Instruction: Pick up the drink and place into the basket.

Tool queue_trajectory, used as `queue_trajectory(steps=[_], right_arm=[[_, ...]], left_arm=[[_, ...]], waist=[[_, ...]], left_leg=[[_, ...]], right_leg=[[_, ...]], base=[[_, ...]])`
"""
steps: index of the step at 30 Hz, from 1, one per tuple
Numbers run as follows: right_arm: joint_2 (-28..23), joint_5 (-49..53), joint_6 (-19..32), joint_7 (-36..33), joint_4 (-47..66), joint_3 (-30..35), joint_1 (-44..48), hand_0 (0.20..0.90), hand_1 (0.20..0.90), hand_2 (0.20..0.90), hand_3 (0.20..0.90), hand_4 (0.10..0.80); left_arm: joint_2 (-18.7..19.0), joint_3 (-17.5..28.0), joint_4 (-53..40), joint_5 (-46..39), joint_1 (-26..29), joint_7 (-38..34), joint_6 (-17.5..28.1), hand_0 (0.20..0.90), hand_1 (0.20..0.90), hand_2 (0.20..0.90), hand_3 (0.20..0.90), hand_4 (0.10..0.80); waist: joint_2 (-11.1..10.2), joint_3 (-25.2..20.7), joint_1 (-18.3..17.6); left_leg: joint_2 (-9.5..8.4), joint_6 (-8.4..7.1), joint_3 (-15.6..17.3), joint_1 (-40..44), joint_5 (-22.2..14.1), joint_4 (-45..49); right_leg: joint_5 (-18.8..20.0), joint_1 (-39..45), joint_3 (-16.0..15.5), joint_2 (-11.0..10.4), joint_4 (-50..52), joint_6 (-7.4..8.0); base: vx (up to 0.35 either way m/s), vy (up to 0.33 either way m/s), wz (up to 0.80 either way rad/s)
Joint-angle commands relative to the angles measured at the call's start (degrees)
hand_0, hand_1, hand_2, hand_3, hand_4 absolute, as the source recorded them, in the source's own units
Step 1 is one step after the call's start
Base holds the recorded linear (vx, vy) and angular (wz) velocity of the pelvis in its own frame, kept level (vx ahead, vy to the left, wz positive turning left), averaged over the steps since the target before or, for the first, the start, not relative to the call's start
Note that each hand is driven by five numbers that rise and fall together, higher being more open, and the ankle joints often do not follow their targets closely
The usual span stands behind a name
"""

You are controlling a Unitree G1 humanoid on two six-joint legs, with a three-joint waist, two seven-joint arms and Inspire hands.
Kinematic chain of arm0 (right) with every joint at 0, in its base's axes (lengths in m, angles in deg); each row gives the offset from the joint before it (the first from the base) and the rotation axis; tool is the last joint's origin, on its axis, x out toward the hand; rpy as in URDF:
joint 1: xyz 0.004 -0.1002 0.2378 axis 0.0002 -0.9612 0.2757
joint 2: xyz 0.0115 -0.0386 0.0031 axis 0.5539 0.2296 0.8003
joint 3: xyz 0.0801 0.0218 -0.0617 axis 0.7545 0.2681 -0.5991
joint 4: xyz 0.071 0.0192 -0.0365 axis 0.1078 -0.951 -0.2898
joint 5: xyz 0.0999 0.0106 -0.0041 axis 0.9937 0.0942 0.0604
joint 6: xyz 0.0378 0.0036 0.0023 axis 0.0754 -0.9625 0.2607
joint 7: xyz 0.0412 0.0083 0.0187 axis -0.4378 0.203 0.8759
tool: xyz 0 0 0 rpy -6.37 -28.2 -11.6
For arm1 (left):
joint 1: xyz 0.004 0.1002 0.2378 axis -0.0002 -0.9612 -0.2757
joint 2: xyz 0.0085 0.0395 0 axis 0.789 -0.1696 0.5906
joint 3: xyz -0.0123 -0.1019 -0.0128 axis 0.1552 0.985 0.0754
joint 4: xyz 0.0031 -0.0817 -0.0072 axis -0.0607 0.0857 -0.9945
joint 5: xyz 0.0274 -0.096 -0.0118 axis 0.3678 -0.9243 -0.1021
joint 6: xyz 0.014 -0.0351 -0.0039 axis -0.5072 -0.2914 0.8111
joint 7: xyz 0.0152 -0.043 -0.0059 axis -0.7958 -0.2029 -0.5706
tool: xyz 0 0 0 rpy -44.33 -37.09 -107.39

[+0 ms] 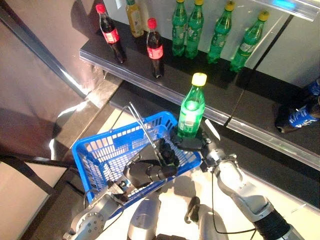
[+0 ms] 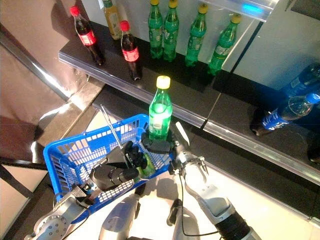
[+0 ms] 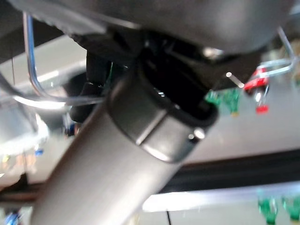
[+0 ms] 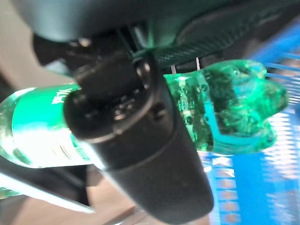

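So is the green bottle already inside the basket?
No. The right hand holds the green bottle upright above the blue basket's rim.

Basket (image 1: 102,150) sitting in front of shelf (image 1: 200,85), below its front edge, hanging by handle (image 1: 142,127) from left hand (image 1: 160,167). Bottle (image 1: 191,107) standing upright in right hand (image 1: 192,142), right over basket's right rim, just before shelf edge. On shelf: two cola bottles (image 1: 111,35) standing at left end, one juice bottle (image 1: 134,17) behind them, four soda bottles (image 1: 220,32) lining up along back, toward middle. Blue-labeled cola bottles (image 2: 285,112) standing at shelf's right end.
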Motion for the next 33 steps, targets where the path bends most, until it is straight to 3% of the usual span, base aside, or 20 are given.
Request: queue_trajectory(steps=[1, 4, 8, 12, 18, 24, 33], right_arm=[[3.7, -2.6, 7.0, -0.5, 5.5, -0.9, 3.8, 0.3, 0.3, 0.3, 0.2, 0.1], [4.8, -4.1, 6.7, -1.5, 2.8, -1.3, 4.0, 0.3, 0.3, 0.3, 0.2, 0.1], [8.8, -7.8, 6.0, -6.4, -8.3, -0.7, 5.9, 0.3, 0.3, 0.3, 0.2, 0.1], [9.1, -8.2, 5.9, -7.0, -9.6, -0.6, 5.9, 0.3, 0.3, 0.3, 0.2, 0.1], [14.5, -10.1, 4.3, -10.6, -25.9, -0.9, 4.3, 0.3, 0.3, 0.3, 0.2, 0.1], [15.5, -14.6, -1.2, -7.3, -34.3, -4.3, 3.4, 0.3, 0.3, 0.3, 0.2, 0.1], [13.6, -24.1, -6.9, -1.9, -38.4, -8.9, 6.0, 0.3, 0.3, 0.3, 0.2, 0.1]], left_arm=[[-3.6, -1.1, -15.7, -2.9, 4.6, 13.0, 4.8, 0.3, 0.3, 0.3, 0.2, 0.1], [-3.7, -1.2, -16.1, -2.7, 5.0, 14.3, 3.9, 0.3, 0.3, 0.3, 0.2, 0.1], [-4.8, -0.5, -17.7, -2.4, 5.7, 18.7, -1.0, 0.3, 0.3, 0.3, 0.2, 0.1], [-4.7, -0.4, -18.0, -2.4, 5.7, 19.3, -1.2, 0.3, 0.3, 0.3, 0.2, 0.1], [-6.3, 0.5, -21.8, -5.5, 6.8, 22.1, -6.0, 0.3, 0.3, 0.3, 0.2, 0.1], [-6.7, 0.2, -22.9, -5.5, 8.5, 22.7, -7.8, 0.3, 0.3, 0.3, 0.2, 0.1], [-7.3, -1.2, -22.6, -2.7, 10.4, 23.4, -10.2, 0.3, 0.3, 0.3, 0.2, 0.1]], waist=[[-1.5, -12.3, -0.4], [-1.3, -12.2, -0.1], [-0.7, -12.2, 1.7], [-0.6, -12.3, 1.9], [-0.3, -12.1, 3.8], [-0.3, -12.2, 4.4], [-0.8, -10.4, 5.0]], left_leg=[[-3.02, 3.53, -0.5, 0.1, -2.3, 5.0], [-3.28, 3.48, -0.9, -0.1, -2.3, 5.2], [-4.35, 3.42, -2.6, -0.6, -2.4, 6.0], [-4.42, 3.4, -2.7, -0.6, -2.5, 6.2], [-5.17, 3.35, -3.3, -0.9, -3.7, 8.6], [-5.48, 3.21, -3.2, -1.4, -4.2, 9.3], [-6.07, 3.29, -3.5, -3.0, -4.7, 10.7]], right_leg=[[8.6, 6.1, 0.0, 2.4, -11.5, -1.76], [8.5, 6.2, -0.5, 2.1, -11.4, -1.8], [8.0, 6.6, -2.0, 1.2, -10.5, -1.95], [7.9, 6.6, -2.2, 1.1, -10.4, -1.97], [6.8, 7.6, -3.3, 0.2, -8.8, -2.14], [6.6, 7.7, -3.4, 0.0, -8.6, -1.81], [6.8, 6.8, -3.0, 0.1, -8.2, -1.63]], base=[[0.018, 0.016, 0.06], [0.025, 0.018, 0.06], [0.072, 0.029, 0.2], [0.034, 0.009, 0.26], [0.095, 0.009, 0.18], [0.042, 0.003, 0.04], [0.0, 0.0, 0.0]])
